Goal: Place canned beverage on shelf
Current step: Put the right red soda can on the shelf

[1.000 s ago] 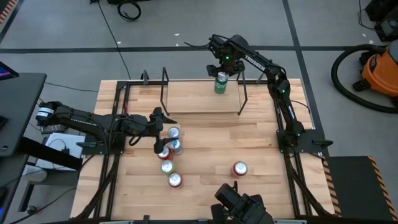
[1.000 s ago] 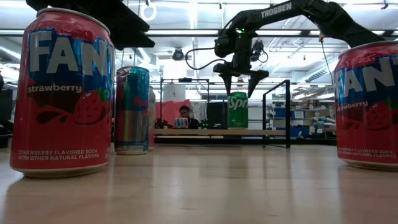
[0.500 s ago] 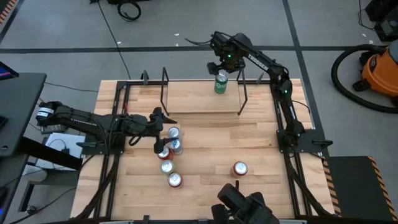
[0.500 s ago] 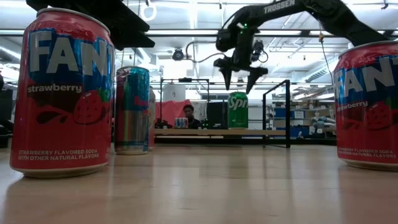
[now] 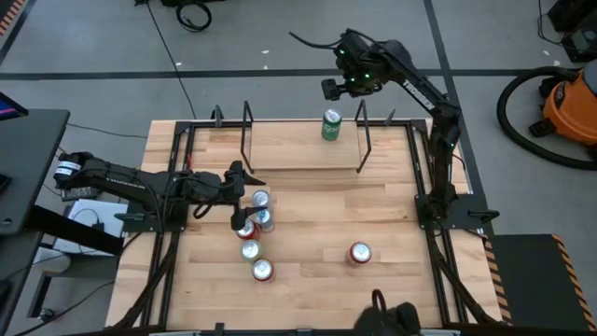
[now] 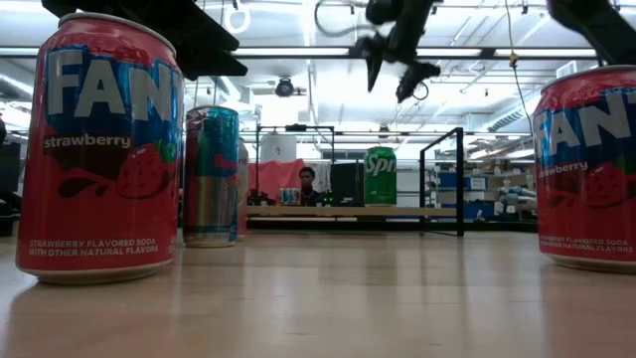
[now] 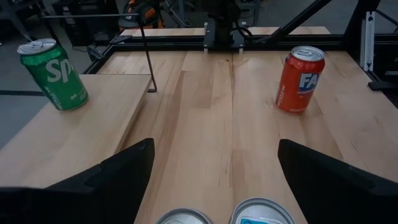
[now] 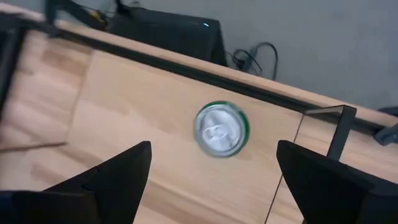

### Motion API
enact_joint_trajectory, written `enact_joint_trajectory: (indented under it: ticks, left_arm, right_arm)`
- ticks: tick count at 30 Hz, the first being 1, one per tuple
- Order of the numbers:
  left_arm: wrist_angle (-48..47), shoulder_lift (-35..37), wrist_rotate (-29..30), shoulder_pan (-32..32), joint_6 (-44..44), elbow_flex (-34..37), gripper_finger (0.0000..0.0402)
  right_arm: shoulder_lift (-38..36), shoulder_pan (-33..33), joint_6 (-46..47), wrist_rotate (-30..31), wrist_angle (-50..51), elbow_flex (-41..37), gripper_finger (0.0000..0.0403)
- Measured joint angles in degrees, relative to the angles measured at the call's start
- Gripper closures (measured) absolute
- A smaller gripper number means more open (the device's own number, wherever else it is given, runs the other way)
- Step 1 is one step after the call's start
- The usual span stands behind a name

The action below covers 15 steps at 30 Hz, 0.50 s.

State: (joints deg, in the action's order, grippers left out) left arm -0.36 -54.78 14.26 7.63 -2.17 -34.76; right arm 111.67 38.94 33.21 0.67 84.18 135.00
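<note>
Cut off at the low view's upper edge: right end effector (image 6: 401, 72), fingers spread and gripping nothing, well above the upright green can (image 5: 331, 124) that stands alone on the shelf (image 5: 289, 147) toward 12 o'clock of the table (image 5: 392, 215), bare plank beside it out to the black rod uprights. In plain view above the can cluster (image 5: 254, 233) toward 9 o'clock: left end effector (image 5: 244, 201), fingers parted, touching no can. Shown from above only in the right wrist view: the green can's silver top; plain in the high view and the left wrist view: a lone red can (image 7: 300, 78) with open wood all around.
</note>
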Motion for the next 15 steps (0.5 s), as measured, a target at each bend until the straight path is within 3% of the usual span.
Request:
enact_joint_trajectory:
  ticks: [15]
  left_arm:
    - [2.5, 0.0, 0.0, 0.0, 0.4, 0.0, 0.0047]
  right_arm:
    - [-8.7, -17.8, -3.7, 7.5, 2.6, 0.0, 0.0045]
